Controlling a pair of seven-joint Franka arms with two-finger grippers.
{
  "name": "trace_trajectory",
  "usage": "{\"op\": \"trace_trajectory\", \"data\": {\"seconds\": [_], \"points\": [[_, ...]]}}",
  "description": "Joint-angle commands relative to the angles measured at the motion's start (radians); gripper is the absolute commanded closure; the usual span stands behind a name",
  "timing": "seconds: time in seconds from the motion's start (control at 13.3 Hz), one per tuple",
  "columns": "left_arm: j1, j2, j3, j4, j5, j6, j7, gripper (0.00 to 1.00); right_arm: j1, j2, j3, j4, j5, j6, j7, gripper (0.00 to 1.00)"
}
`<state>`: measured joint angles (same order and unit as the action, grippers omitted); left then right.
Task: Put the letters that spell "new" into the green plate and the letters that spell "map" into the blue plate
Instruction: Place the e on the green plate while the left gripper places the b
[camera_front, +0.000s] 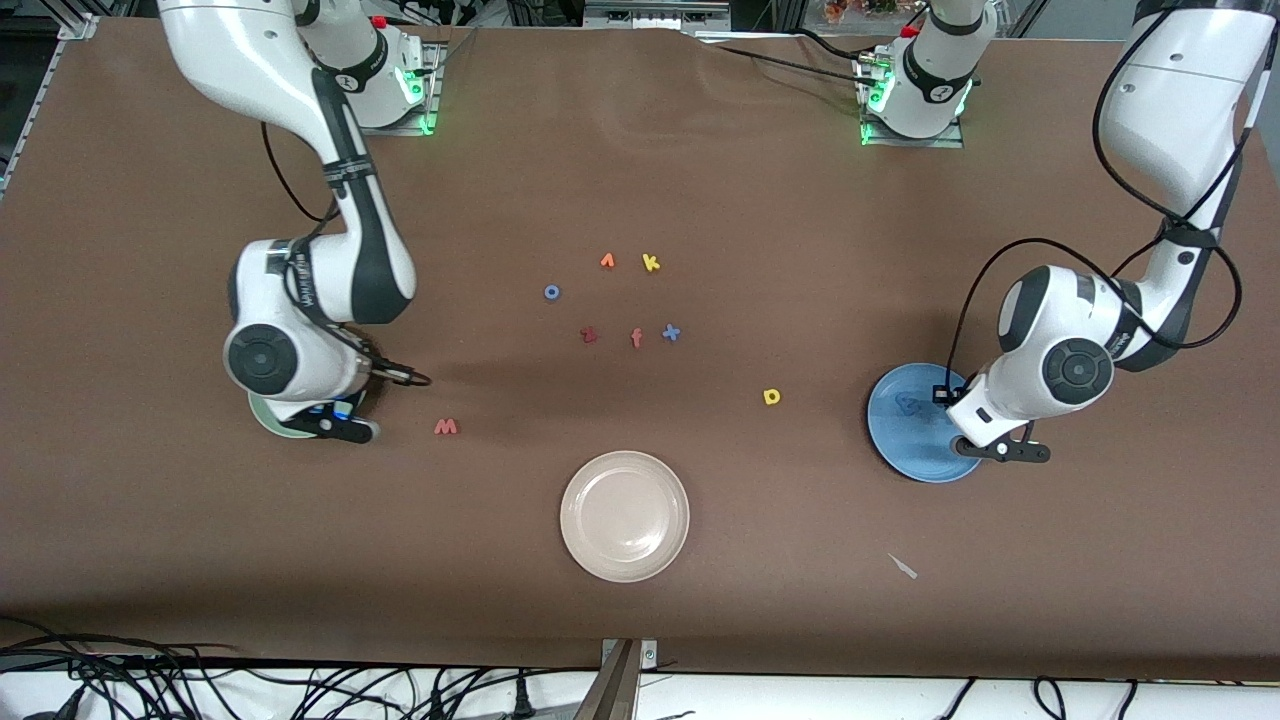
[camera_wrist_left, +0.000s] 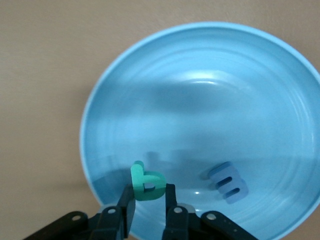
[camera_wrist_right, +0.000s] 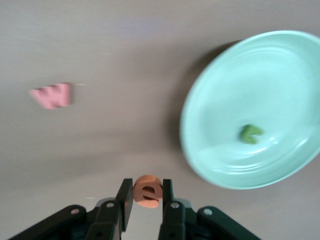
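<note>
Evidently mid-delivery, the left gripper (camera_wrist_left: 149, 206) pinches the teal p (camera_wrist_left: 146, 183) above the blue plate (camera_wrist_left: 150, 75) near the blue m (camera_wrist_left: 228, 182), while the right gripper (camera_wrist_right: 147, 204) clamps the orange e (camera_wrist_right: 148, 190) beside the green plate (camera_wrist_right: 225, 75).

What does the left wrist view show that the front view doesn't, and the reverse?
Only the left wrist view: the left gripper pinching the teal p over the blue plate, and the blue m readable in it.

Only the front view: the yellow a and red-pink w on the table, the beige plate, spare letters, and the right arm over the green plate.

Both: the blue plate holding the m.
</note>
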<state>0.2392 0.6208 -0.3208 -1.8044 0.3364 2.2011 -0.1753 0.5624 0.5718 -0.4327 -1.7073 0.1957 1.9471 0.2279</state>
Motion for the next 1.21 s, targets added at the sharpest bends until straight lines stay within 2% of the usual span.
{"op": "trace_trajectory", "data": {"seconds": [0.0, 0.23, 0.3, 0.38, 0.45, 0.68, 0.75, 0.9, 1.05, 1.13], "points": [[-0.001, -0.009, -0.014, 0.002, 0.027, -0.006, 0.0, 0.01, 0.008, -0.058, -0.047, -0.153, -0.001, 0.125, -0.143, 0.92], [-0.006, -0.035, -0.046, 0.007, 0.018, -0.03, -0.016, 0.0, 0.008, -0.059, -0.087, -0.262, 0.005, 0.278, -0.289, 0.88], [-0.006, -0.044, -0.076, 0.008, 0.015, -0.05, -0.044, 0.0, 0.008, -0.058, -0.096, -0.268, 0.008, 0.288, -0.321, 0.73], [-0.006, -0.046, -0.111, 0.011, 0.004, -0.069, -0.126, 0.0, 0.007, -0.059, -0.098, -0.262, 0.011, 0.277, -0.326, 0.24], [-0.006, -0.044, -0.153, 0.011, 0.004, -0.073, -0.209, 0.0, 0.007, -0.069, -0.098, -0.253, 0.013, 0.263, -0.329, 0.0], [-0.026, -0.039, -0.234, 0.016, 0.004, -0.066, -0.303, 0.0, 0.008, -0.078, -0.087, -0.181, 0.013, 0.178, -0.399, 0.0], [-0.049, -0.032, -0.236, 0.017, 0.004, -0.058, -0.329, 0.0, 0.013, -0.075, -0.083, -0.16, 0.014, 0.168, -0.432, 0.0], [-0.102, 0.014, -0.234, 0.066, 0.001, 0.004, -0.357, 0.0, 0.014, -0.073, -0.016, -0.146, 0.018, 0.167, -0.499, 0.0], [-0.184, 0.074, -0.228, 0.121, 0.019, 0.008, -0.479, 0.0, 0.014, -0.063, 0.029, -0.141, 0.016, 0.183, -0.609, 0.0], [-0.226, 0.103, -0.221, 0.141, 0.016, 0.008, -0.522, 0.0, 0.013, -0.06, 0.032, -0.14, 0.016, 0.193, -0.687, 0.0]]}}
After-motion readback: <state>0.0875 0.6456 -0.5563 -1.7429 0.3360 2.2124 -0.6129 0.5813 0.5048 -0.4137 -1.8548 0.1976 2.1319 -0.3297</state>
